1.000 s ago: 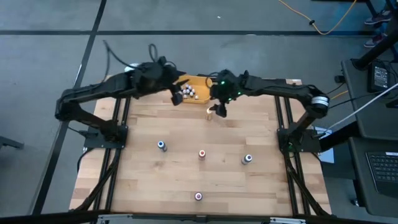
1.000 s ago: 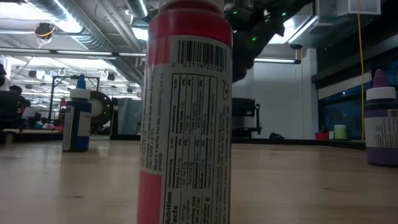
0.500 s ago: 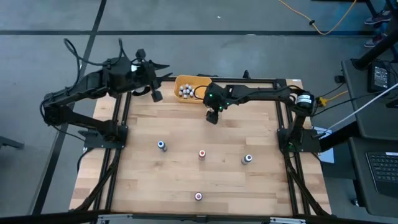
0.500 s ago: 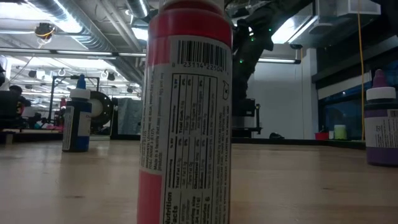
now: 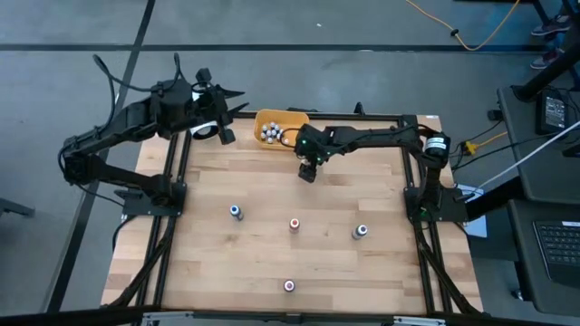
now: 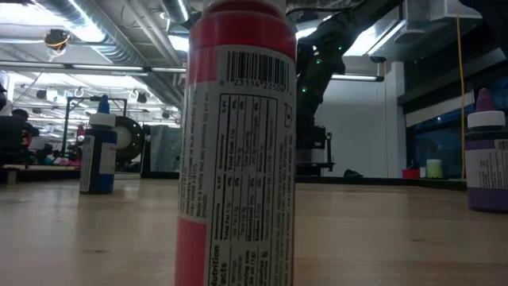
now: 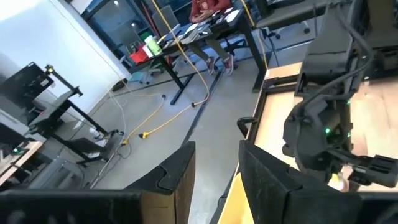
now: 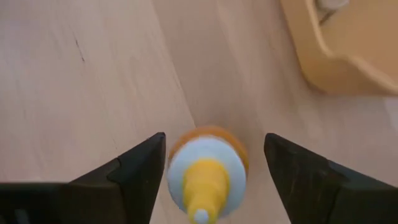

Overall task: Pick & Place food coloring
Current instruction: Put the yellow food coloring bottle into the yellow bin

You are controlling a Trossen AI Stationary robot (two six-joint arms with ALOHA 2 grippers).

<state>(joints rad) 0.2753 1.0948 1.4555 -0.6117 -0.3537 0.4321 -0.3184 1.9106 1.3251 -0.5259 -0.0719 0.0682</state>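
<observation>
In the right wrist view a small bottle with a yellow-orange cap [image 8: 208,165] stands upright on the wood. My right gripper [image 8: 214,180] is open, with one finger on either side of the bottle, just apart from it. In the high view this gripper [image 5: 308,170] sits just in front of the yellow-orange bin [image 5: 288,118], which holds several tiny bottles [image 5: 271,134]. Other bottles stand on the table: a blue-capped one [image 5: 235,212], two red-capped ones [image 5: 294,223] [image 5: 289,286], and another [image 5: 361,231]. My left gripper [image 5: 224,136] waits at the far left corner, open and empty.
The bin's wall [image 8: 336,56] is close beside my right gripper. In the low view a red bottle [image 6: 238,143] fills the foreground, with a blue one [image 6: 99,147] to the left and a purple one [image 6: 486,159] to the right. Bare wood lies between the standing bottles.
My left gripper has drawn back from above the bin toward the table's far left corner and then stayed still. My right arm has lowered its gripper toward the table, staying in front of the bin.
</observation>
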